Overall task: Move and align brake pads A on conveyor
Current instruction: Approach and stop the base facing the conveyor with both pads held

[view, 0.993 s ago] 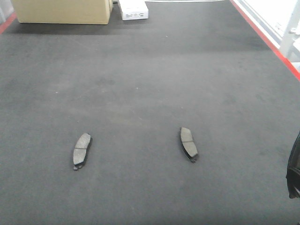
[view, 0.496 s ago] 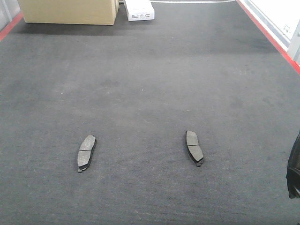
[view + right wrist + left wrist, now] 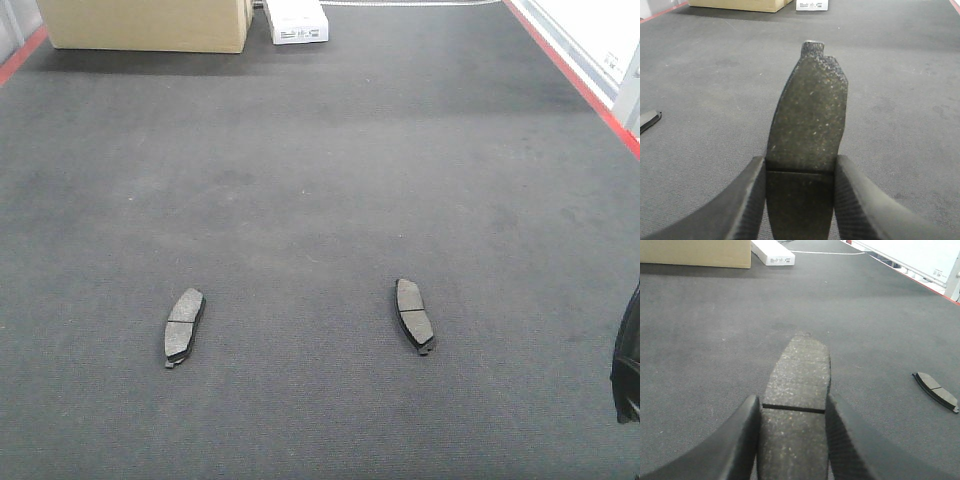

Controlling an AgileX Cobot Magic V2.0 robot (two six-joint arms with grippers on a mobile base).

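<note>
Left arm's fingers (image 3: 742, 440): two black curved fingers are closed on a flat, dark grey, slightly curved oblong brake pad, the left-held pad (image 3: 797, 390). One finger touches each long edge, just near of the centre groove, and the pad's far half projects beyond the fingertips over the conveyor (image 3: 320, 180), a wide belt of dark grey felt-like fabric. This pad is clear of the belt. Right arm's fingers (image 3: 860, 200): likewise closed on a second pad of the same kind, the right-held pad (image 3: 807, 125). It is gripped at its near end across both long edges, with the small tab at its far end pointing away. It is clear of the belt too. The front view shows two further pads lying flat on the belt with no fingers at them: the near-left pad (image 3: 184, 326) and the near-right pad (image 3: 413, 315), well apart, lengthwise near to far, their far ends tilted slightly toward each other. Pads counted: two gripped, two free. At the far end stand one tan cardboard box (image 3: 150, 25) and one small white box (image 3: 298, 22) just right of it. A red frame edge (image 3: 575, 70) runs along the belt's right side.
</note>
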